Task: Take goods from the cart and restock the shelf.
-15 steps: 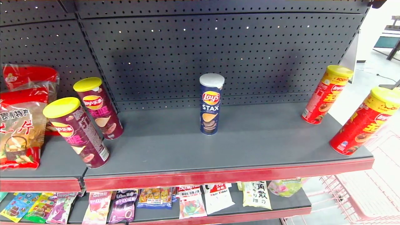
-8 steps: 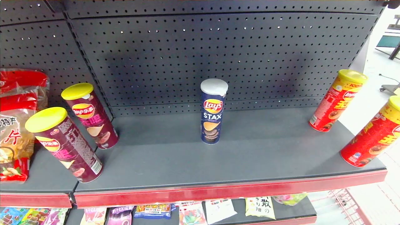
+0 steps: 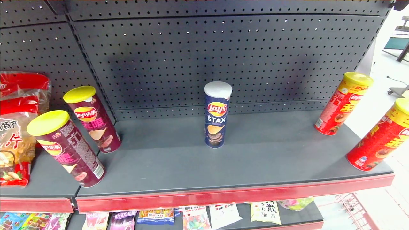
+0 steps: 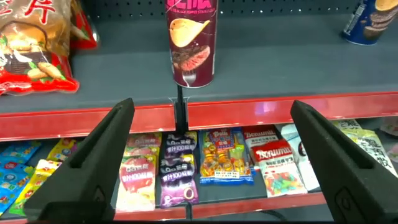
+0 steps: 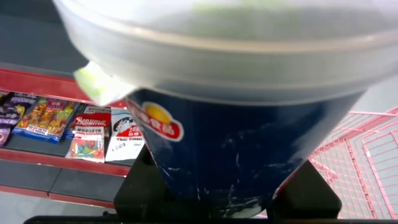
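Holding a blue can (image 5: 249,155) of chips, the right claw (image 5: 224,186) is closed on it, with one black finger pressed on each side of the can's body. The can has a whitish lid (image 5: 236,50) on it. Behind this can I see the pink wire cart (image 5: 367,149) and the lower shelf (image 5: 37,168) with small packets (image 5: 93,134).

The left claw (image 4: 212,109) is wide open and grips nothing. Its two dark fingers (image 4: 93,162) stand far apart in front of the red front edge of the shelf (image 3: 204,166).

In the head view, a second blue can (image 3: 216,116) stands upright near the middle of the grey shelf, close to the pegboard wall (image 3: 223,57). At the left end two purple cans with yellow lids stand one behind the other: the front purple can (image 3: 64,147) is near the shelf edge, and the back purple can (image 3: 92,118) is near the wall. At the right end two red cans with yellow lids stand in the same way: the front red can (image 3: 380,137) is just at the front corner, and the back red can (image 3: 343,102) is nearer to the wall. Left of the purple cans, red snack bags (image 3: 16,127) lie on the neighbour board
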Controlling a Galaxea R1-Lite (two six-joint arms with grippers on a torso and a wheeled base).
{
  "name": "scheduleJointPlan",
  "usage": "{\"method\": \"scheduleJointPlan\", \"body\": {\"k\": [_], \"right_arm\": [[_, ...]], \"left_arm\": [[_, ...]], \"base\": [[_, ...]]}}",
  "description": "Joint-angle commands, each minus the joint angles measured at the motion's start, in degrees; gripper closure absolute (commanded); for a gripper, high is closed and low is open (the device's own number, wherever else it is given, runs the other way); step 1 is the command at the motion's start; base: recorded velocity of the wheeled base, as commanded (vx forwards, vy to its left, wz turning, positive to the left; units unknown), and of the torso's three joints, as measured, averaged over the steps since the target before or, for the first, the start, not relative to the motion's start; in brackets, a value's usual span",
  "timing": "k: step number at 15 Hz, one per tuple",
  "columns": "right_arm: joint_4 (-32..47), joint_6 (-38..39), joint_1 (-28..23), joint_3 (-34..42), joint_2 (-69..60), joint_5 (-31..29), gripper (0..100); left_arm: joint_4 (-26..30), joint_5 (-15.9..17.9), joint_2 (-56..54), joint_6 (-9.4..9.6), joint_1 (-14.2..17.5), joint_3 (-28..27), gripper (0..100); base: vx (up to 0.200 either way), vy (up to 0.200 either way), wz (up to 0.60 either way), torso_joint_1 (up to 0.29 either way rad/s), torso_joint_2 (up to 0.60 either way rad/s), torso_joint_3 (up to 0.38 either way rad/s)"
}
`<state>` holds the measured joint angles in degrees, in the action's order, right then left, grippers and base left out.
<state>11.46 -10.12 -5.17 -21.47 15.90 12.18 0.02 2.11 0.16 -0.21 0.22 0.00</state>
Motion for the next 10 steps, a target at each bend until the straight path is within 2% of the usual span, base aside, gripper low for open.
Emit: {"method": "scheduleJointPlan", "body": {"k": [1,2,3,4,5,6,7,8,9,10], "right_arm": [[0.14,0.45,0.42,1.25,-2.27,0.48,100],[0.05,0.54,0.69,1.69,-2.54,0.48,100],[0.05,0.54,1.48,1.34,-2.36,0.39,100],[0.05,0.54,1.57,0.37,-1.48,0.57,100],[0.14,0.54,1.83,-0.24,-0.52,0.57,100],[0.05,0.54,2.18,-0.42,1.07,0.39,100],[-0.03,0.45,2.09,-0.59,2.3,0.21,100],[-0.03,0.54,2.18,-0.59,2.3,0.3,100],[-0.03,0.45,2.18,-0.07,2.03,0.48,100],[-0.03,0.45,2.27,0.11,2.03,0.65,100]], "left_arm": [[-0.02,0.0,1.25,0.56,0.04,0.0,0],[-0.02,0.26,1.07,1.17,0.04,0.0,0],[-0.29,4.66,2.21,2.32,-0.92,-2.9,0],[-0.02,8.97,12.23,0.21,-2.15,-13.8,0],[-0.02,11.6,18.39,-2.08,-2.94,-20.3,0],[-0.11,19.95,27.61,-3.66,-5.4,-28.3,0],[-0.46,25.58,33.59,-1.99,-6.37,-29.09,0],[-0.55,31.55,39.74,1.88,-8.74,-29.36,0],[-2.31,36.04,48.27,5.04,-11.21,-29.79,0],[-6.0,37.09,54.6,6.1,-12.44,-30.59,0]], "base": [[0.0,0.0,0.0,0.0,0.0,0.0],[0.0,0.0,0.0,0.0,0.0,0.0],[0.0,0.0,0.0,0.0,0.0,0.0],[0.0,0.0,0.0,0.0,0.0,0.0],[0.0,0.0,0.0,0.0,0.0,0.0],[0.0,0.0,0.0,0.0,0.0,0.0],[0.0,0.0,0.0,0.0,0.0,0.0],[0.0,0.0,0.0,0.0,0.0,0.0],[0.0,0.0,0.0,0.0,0.0,0.0],[0.0,0.0,0.0,0.0,0.0,0.0]]}}
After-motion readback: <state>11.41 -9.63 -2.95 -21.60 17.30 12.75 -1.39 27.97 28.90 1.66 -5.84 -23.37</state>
